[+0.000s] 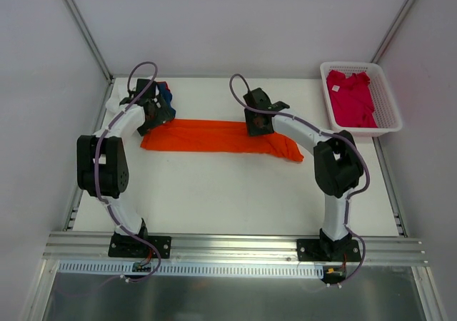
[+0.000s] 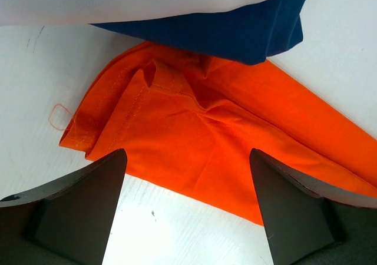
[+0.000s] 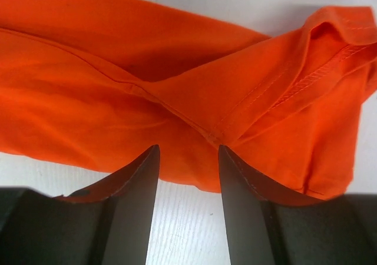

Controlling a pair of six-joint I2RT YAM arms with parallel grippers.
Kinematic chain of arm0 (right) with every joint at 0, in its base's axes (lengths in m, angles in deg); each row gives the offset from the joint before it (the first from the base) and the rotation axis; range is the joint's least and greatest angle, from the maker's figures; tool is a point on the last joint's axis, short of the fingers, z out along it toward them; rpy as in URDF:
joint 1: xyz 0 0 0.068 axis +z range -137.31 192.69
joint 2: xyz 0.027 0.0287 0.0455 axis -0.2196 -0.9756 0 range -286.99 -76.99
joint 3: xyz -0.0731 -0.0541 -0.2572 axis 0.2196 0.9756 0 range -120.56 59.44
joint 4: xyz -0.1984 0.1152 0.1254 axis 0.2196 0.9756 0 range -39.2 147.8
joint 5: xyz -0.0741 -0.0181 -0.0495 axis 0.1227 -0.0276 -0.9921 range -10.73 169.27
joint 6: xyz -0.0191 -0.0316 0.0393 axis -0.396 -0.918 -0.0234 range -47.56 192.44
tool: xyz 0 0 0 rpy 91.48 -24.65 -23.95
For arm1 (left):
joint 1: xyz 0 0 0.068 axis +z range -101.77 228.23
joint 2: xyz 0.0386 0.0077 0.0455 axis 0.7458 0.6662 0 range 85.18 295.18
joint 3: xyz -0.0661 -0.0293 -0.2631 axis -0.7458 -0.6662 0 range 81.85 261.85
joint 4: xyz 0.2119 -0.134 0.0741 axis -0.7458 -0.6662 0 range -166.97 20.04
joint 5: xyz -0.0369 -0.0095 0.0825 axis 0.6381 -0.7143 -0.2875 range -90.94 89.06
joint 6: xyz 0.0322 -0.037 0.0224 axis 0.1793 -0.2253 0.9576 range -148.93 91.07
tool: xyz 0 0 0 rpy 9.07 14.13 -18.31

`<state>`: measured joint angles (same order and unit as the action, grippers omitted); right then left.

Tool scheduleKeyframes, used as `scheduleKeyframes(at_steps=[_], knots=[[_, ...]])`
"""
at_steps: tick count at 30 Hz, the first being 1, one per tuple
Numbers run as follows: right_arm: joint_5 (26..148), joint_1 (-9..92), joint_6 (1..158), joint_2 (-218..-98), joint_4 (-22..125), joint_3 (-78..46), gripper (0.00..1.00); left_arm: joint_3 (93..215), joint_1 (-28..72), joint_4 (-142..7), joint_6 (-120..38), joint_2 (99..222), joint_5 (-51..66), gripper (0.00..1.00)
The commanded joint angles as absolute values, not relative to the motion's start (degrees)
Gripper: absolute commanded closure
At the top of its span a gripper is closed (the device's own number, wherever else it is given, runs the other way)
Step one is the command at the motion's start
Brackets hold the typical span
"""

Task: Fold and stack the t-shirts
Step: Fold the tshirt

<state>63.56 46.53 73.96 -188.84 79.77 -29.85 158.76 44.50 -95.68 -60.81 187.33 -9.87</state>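
Left gripper (image 1: 153,111) is at the table's (image 1: 214,192) far-left corner, fingers apart with nothing between them, hovering over the left end of the orange t-shirt (image 1: 207,137). Just behind it lies the navy t-shirt (image 2: 235,35), apparently folded already, its edge overlapping the orange hem. The orange shirt lies as a long narrow strip across the far half of the table, so the lengthwise folds look done and the crosswise folds are still to do. Right gripper (image 1: 257,121) is over the strip's right end, fingers apart and holding nothing; contact with the cloth is unclear. In the far-right corner, the white mesh basket (image 1: 391,103) holds crimson t-shirts (image 1: 353,100), crumpled and unfolded. Over half through; stacking is partly done.
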Motion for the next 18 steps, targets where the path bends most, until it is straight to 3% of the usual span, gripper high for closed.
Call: scheduleKeyframes(at_steps=[1,18], knots=[[66.0,46.3,76.0,-190.2,80.2,-29.3,0.52,158.8,44.1,-95.6,-59.2,188.3,-8.8,0.14],[78.7,44.0,81.8,-193.2,77.4,-23.7,0.52,157.4,43.8,-95.6,-58.4,186.3,-7.4,0.14]])
